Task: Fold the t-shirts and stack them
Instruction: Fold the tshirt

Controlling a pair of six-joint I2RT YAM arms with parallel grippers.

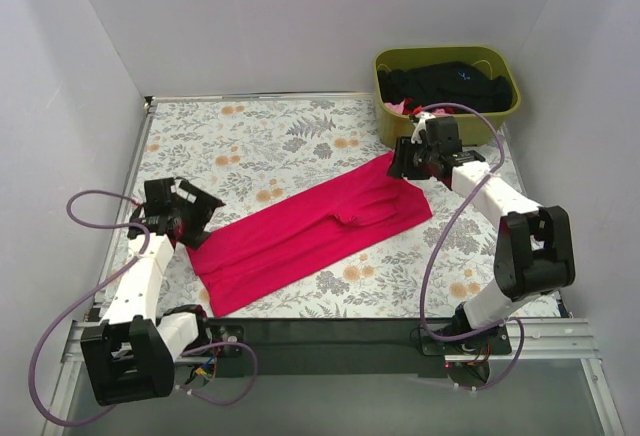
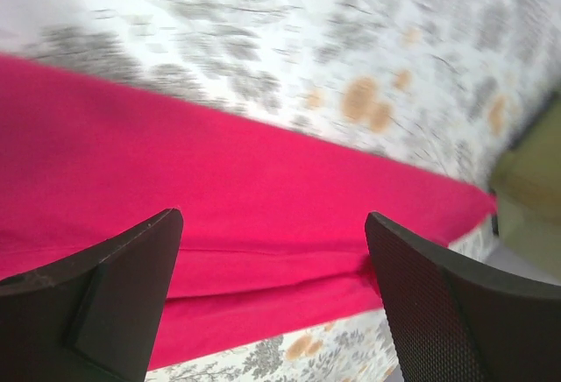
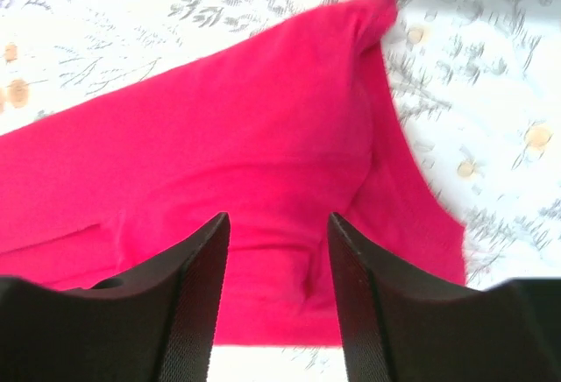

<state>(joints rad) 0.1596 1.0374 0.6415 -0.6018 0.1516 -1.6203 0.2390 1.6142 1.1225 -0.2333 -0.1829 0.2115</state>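
Saw left arm base [image 1: 125, 366] and right arm base [image 1: 470, 334] at near edge. Put left gripper [image 1: 200, 218] just beside near-left end of red t-shirt [image 1: 310, 231]. Found its jaws spread wide, nothing between them, red cloth below the fingers in wrist view. Logged shirt lying flat on floral table [image 1: 270, 126] as a long band, slanted from near left to far right, small bunched ridge right of middle. Placed right gripper [image 1: 405, 163] over shirt's far-right corner, jaws at a narrow gap, gripping nothing. Noted olive-green bin [image 1: 450, 114] at far right, holding piled black t-shirts [image 1: 445, 81] plus pink-and-white scrap [image 1: 400, 106] at its left side.
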